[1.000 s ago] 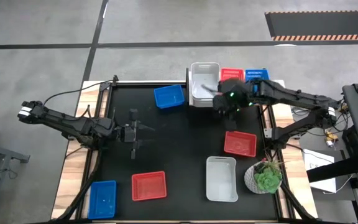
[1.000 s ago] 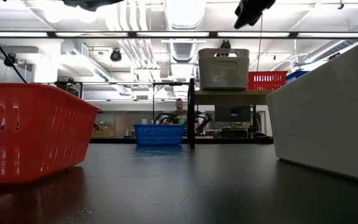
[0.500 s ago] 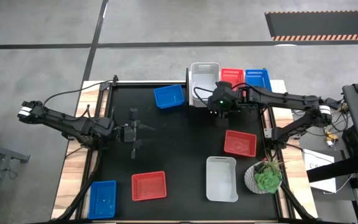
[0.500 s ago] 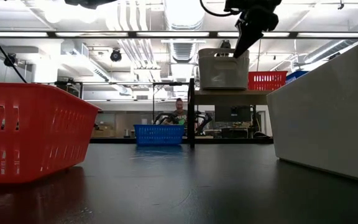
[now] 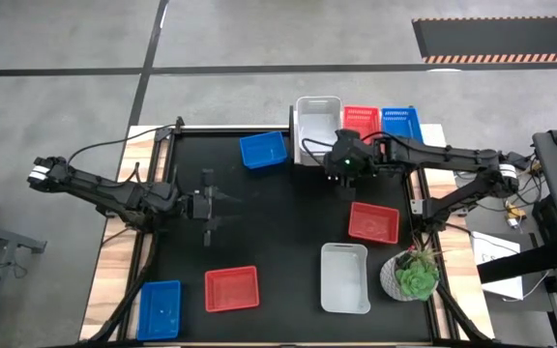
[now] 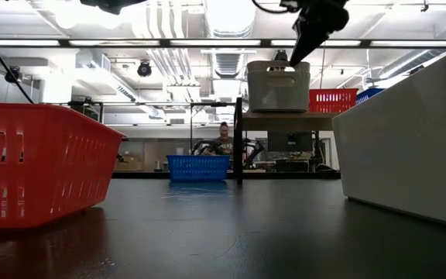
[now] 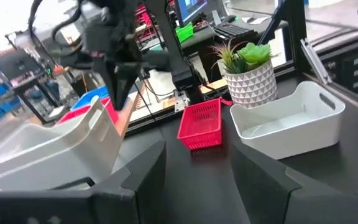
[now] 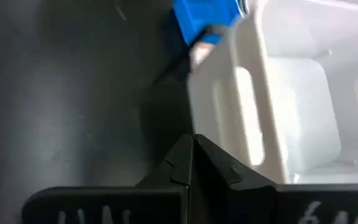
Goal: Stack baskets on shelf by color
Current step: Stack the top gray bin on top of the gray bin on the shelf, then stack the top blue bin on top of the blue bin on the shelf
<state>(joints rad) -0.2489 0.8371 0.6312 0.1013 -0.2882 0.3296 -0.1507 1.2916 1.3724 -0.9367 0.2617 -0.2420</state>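
The shelf [image 6: 281, 115] stands at the table's far right and carries a white basket [image 5: 317, 128], a red basket [image 5: 360, 116] and a blue basket [image 5: 400, 117] side by side. My right gripper [image 5: 330, 163] is shut, with its tips at the white basket's near rim, which also shows in the right wrist view [image 8: 229, 118]. In the low view it [image 6: 293, 56] slants down onto that rim. My left gripper [image 5: 217, 206] is open and empty over the table's middle left. On the table lie a blue basket [image 5: 263, 150], a red basket [image 5: 373, 222], a white basket [image 5: 345, 278], a red basket [image 5: 231, 289] and a blue basket [image 5: 160, 309]. My right gripper has its shut fingertips [image 8: 191, 149] right at the white basket's near wall, by the handle slot [image 8: 244, 112], coming from above and slanting down. I cannot tell whether they touch the rim. The basket stands flat on the shelf.
A round white pot with a green plant [image 5: 414, 275] stands at the table's near right, beside the white basket. Free black tabletop [image 5: 288, 217] lies in the middle. A person [image 6: 223, 132] shows far behind the table.
My right gripper has gone toward the table's left and down, from over the red basket's side of the shelf to the white basket's near rim. The baskets have stayed where they were.
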